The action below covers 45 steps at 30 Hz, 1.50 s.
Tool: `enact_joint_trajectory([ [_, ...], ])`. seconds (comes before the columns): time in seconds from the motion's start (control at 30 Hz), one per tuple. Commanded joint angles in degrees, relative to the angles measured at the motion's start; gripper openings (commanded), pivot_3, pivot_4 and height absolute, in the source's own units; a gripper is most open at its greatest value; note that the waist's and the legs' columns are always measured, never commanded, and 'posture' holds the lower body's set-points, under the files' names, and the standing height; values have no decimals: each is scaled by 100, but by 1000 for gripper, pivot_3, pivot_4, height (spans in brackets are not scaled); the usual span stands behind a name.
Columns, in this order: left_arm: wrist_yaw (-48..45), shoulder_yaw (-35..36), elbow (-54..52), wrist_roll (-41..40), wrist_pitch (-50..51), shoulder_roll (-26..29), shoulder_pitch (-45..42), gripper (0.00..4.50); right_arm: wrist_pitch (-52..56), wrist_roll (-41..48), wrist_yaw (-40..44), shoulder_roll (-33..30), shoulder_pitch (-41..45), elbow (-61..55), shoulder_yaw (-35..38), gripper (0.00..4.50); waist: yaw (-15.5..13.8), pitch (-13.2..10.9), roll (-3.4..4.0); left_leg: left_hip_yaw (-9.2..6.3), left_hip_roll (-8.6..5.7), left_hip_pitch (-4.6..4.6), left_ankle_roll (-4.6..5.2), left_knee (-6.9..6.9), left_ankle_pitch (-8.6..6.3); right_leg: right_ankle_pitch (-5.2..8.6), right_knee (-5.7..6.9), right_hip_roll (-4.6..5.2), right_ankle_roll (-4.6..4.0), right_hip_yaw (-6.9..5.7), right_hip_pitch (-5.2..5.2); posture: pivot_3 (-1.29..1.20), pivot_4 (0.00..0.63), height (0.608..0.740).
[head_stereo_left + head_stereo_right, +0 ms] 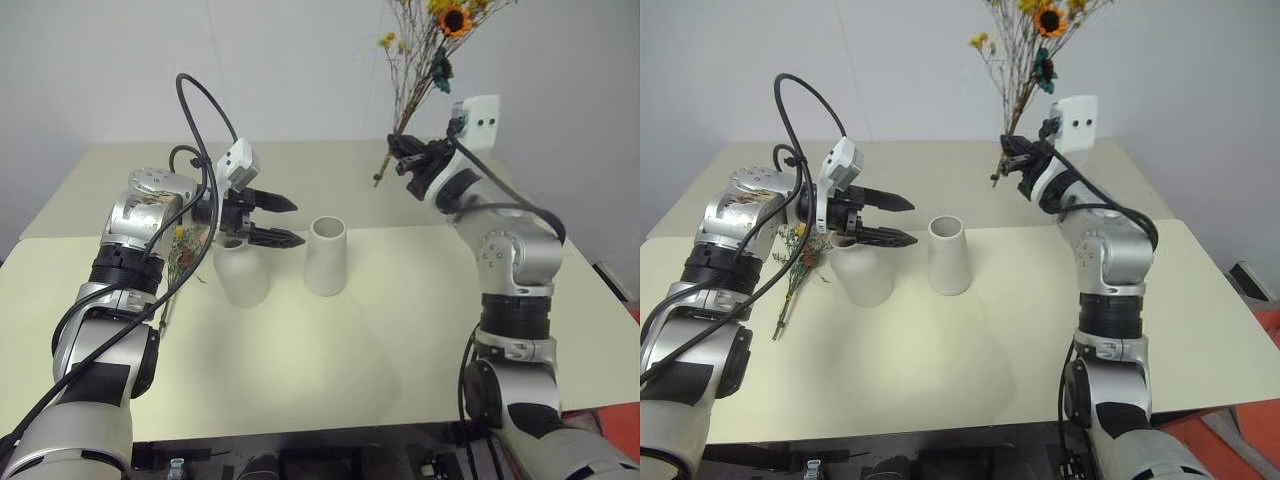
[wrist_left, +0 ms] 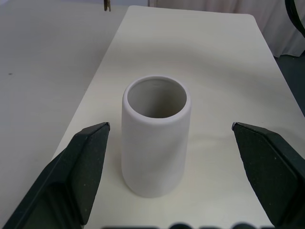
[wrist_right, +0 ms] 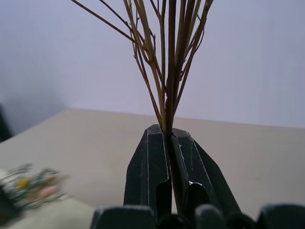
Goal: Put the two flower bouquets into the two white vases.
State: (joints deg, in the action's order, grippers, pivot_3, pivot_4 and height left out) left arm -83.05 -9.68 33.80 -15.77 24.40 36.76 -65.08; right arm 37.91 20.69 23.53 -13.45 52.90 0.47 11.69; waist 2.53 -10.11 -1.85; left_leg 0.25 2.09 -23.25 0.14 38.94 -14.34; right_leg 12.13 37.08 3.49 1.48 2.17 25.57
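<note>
Because its two black fingers were pressed together on the thin brown stems, the right hand carried the yellow-orange bouquet upright and high above the surface, blossoms up and cut ends hanging just below the grip. That looked like a carrying pose meant to let the stem ends come down into a vase mouth. The left hand hung with its fingers spread wide and nothing between them, pointing across toward the tapered vase; in the left wrist view the vase stood framed between the two fingers but untouched. I judged it was placed there to steady that vase.

Just under the left hand stood the rounded vase, beside the tapered one and apart from it. Both vases were empty. The second bouquet, grey-green with a yellow bloom, lay flat on the surface just beside the rounded vase, on its far side from the tapered one, partly behind the left arm.

The left hand and its cable sat over the rounded vase's neck and could block a descent there; the wide mouth of the tapered vase stood open.
</note>
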Motion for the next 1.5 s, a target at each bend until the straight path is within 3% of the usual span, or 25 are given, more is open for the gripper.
enact_joint_trajectory([
  [0.03, -57, 178, 11, 37, -163, 52, -227, 4500, -127, 223, 107, 21, -62, -499, -133, 42, 0, 0, 0, -1, 0, 0, 0, 0, 0, 0, 1, 0, 0, 0, 0, 0, 150, 740],
  [0.53, -132, 307, -58, 6, -246, 51, -205, 4500, 347, 773, 157, 155, -347, -1013, -718, 42, 6, 0, 0, -3, 0, 3, 0, 1, 0, 0, 3, -2, 0, 0, 0, 0, 150, 740],
  [1.5, -491, 227, 416, 371, -429, -24, -465, 4500, -491, 246, 565, 301, -646, -12, -1267, 42, 4, 0, 0, -4, 0, 1, 0, 5, 1, 0, 3, -2, 0, -1, 0, 0, 150, 740],
])
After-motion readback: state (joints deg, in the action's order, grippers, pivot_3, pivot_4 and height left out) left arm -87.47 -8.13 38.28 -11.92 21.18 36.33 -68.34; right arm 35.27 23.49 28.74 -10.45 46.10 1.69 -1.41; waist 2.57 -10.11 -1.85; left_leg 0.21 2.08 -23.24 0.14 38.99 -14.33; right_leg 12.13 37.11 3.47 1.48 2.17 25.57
